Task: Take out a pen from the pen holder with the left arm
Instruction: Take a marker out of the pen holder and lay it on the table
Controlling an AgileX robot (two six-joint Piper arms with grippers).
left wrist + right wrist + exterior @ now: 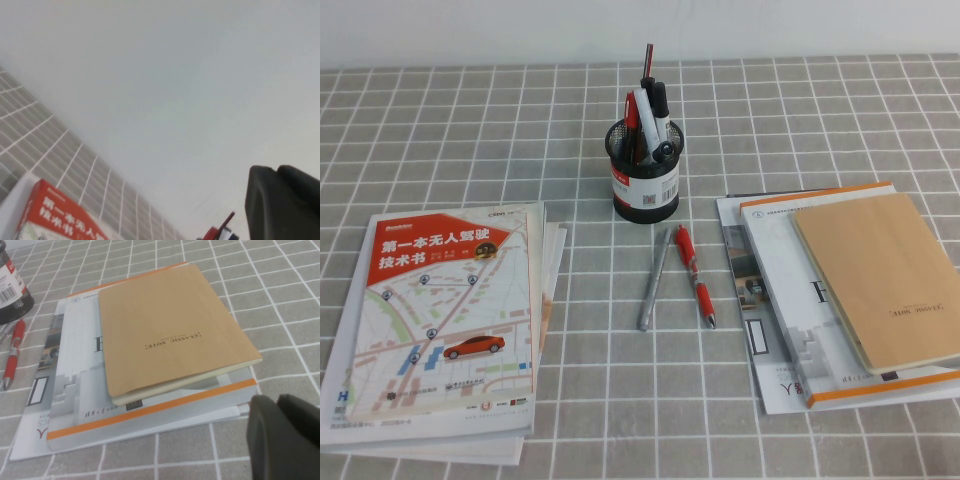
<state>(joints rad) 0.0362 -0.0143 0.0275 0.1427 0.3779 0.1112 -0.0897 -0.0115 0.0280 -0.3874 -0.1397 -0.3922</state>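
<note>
A black mesh pen holder (646, 180) stands upright near the middle back of the table with several pens (650, 110) sticking out of it. In front of it a grey pen (654, 280) and a red pen (695, 275) lie on the cloth. Neither arm shows in the high view. In the left wrist view, my left gripper (277, 172) is shut on nothing, tilted up toward the wall, far from the holder; the pen tips (220, 231) peek in beside it. My right gripper (277, 402) is shut and empty, low near the front corner of the book stack.
A map booklet (445, 310) with a red cover panel lies on papers at the left. A brown notebook (885, 280) sits on stacked books (780, 330) at the right. The grey checked cloth (620, 400) covers the table, and a white wall stands behind it.
</note>
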